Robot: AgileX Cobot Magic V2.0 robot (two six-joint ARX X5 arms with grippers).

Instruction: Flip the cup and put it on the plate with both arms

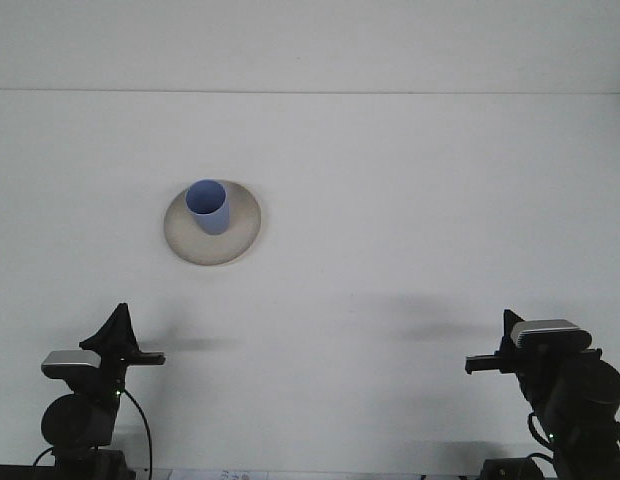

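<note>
The blue cup [209, 206] stands mouth-up on the beige plate [240, 236] (both tools' finger states: closed).

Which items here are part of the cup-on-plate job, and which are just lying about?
Belongs to the job:
- blue cup, standing upright on the plate
- beige plate
- left gripper and right gripper, both low at the near edge, away from the cup

Just lying about:
- nothing else on the white table

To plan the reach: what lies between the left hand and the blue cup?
Only bare white table and the plate's rim, front view.
</note>
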